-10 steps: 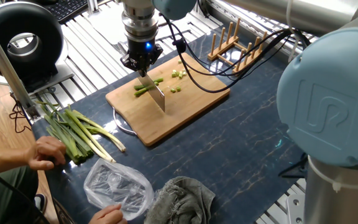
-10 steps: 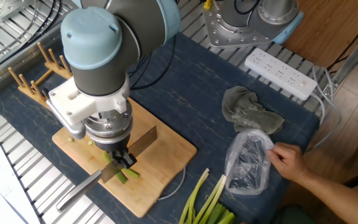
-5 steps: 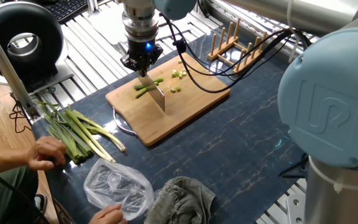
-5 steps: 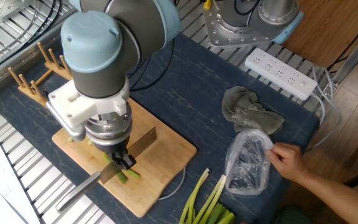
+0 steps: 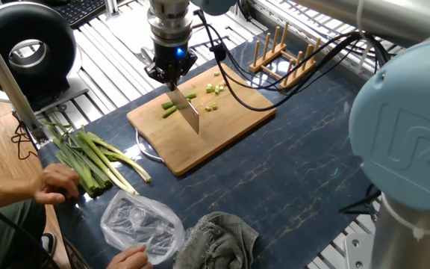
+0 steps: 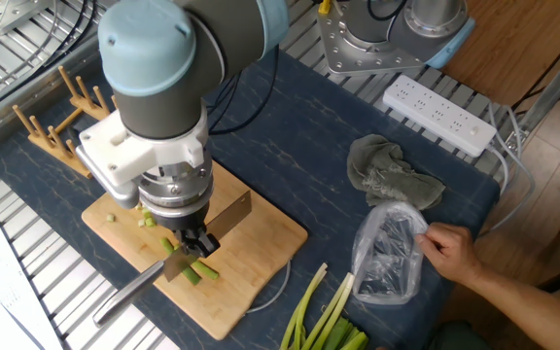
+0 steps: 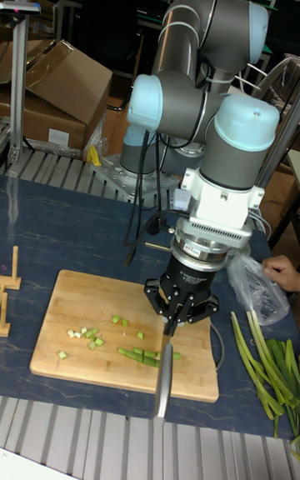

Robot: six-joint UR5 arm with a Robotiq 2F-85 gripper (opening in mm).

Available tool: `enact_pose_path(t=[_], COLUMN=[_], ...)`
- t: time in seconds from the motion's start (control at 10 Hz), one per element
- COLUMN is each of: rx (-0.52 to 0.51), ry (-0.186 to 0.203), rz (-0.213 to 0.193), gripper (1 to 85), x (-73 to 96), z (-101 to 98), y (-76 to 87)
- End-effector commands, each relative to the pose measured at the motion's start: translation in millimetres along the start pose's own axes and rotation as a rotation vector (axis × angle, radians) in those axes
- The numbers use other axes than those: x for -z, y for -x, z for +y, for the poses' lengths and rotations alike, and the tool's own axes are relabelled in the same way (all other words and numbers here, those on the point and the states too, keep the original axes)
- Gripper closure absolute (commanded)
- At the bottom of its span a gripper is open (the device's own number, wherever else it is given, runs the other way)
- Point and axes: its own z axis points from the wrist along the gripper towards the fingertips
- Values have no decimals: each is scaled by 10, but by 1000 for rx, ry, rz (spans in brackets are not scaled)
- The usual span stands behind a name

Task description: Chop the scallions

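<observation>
Here, working left to right in one fixed view, a person's hand [image 5: 53,183] rests at the near end of a bundle of uncut scallion stalks [image 5: 92,161] lying on the dark table [image 5: 304,157], well apart from the cutting board [image 5: 200,123]. At about two o'clock from that bundle sit the scallions [image 5: 176,105] being cut, a few short green lengths on the board, directly under the gripper [image 5: 169,77]. The gripper is clamped shut on a knife [image 5: 187,114], blade slanting down toward five o'clock across those lengths. Further right, at about two o'clock from the blade, small chopped bits [image 5: 213,90] lie scattered near the board's far edge.

The stalks look light, hollow and soft, so they should part easily under the edge but may roll or skid on the smooth bamboo, since nothing pins them. The cut bits are lighter still and likely to scatter or cling to the blade. Fresh stalks would best be held by the firmer pale ends, where the stem is stiffest, with the limp green tops left free.
</observation>
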Motion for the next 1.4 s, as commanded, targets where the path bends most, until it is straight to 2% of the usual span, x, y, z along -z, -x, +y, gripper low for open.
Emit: enact_pose_path(t=[0.0, 0.4, 1.3], rx=[-18, -40, -45], ry=[21, 9, 1], rz=[-5, -19, -24], gripper=[843, 843, 843], x=[5, -139, -218], z=[77, 109, 102], y=[20, 133, 176])
